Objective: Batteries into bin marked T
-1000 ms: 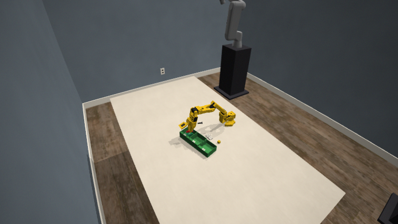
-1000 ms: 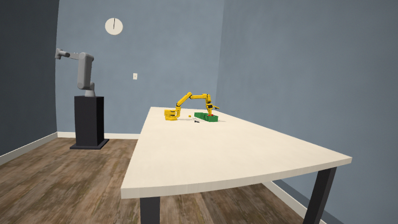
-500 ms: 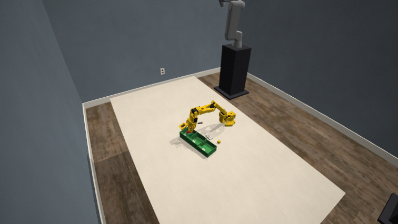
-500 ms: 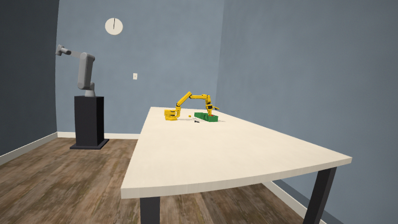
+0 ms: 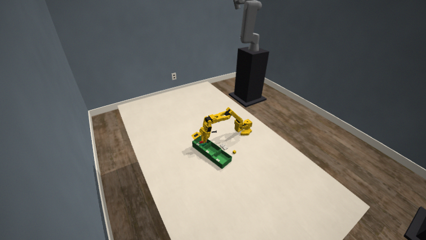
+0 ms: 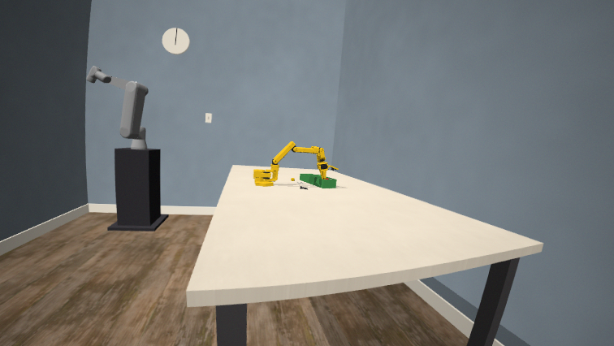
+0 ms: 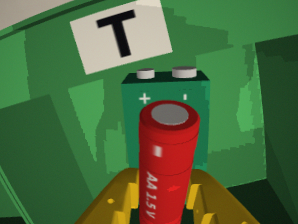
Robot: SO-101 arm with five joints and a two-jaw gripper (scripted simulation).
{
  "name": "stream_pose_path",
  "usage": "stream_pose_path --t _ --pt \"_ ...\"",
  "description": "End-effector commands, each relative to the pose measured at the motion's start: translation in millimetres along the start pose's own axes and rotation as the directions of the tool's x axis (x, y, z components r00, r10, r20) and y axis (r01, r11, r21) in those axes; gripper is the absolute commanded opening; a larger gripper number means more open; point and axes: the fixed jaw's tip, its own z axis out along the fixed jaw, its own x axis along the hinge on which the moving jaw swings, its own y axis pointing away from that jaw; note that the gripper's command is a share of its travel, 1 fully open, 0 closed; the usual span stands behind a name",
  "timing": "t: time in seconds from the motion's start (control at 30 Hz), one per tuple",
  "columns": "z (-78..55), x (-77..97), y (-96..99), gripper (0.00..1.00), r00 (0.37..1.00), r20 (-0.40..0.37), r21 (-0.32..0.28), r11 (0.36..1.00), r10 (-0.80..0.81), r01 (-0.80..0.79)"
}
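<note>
My gripper (image 7: 162, 219) is shut on a red AA battery (image 7: 166, 169) and holds it down inside the end compartment of the green bin (image 5: 211, 151). That compartment carries a white label with a black T (image 7: 121, 31). A green 9-volt battery (image 7: 166, 112) lies on the compartment floor just past the red one. In the top view the gripper (image 5: 203, 140) reaches into the bin's left end, with a bit of red showing at its tip. In the exterior view the gripper (image 6: 325, 175) is at the bin's (image 6: 318, 180) near end.
A small yellow object (image 5: 234, 151) and a small white object (image 5: 223, 146) lie on the table beside the bin. A small dark object (image 5: 213, 130) lies near the arm. The arm's base (image 5: 244, 126) stands behind the bin. The bin's other compartments run to the right.
</note>
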Motion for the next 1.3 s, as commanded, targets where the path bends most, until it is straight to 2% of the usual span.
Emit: stream_pose_path --t 0.0,1.27 --pt "-17.6 -12.6 2.4 0.0 0.996 0.092 -0.002 1.0 -0.014 0.015" --pt "-5.8 -10.5 2.4 0.0 0.996 0.092 -0.002 1.0 -0.014 0.015"
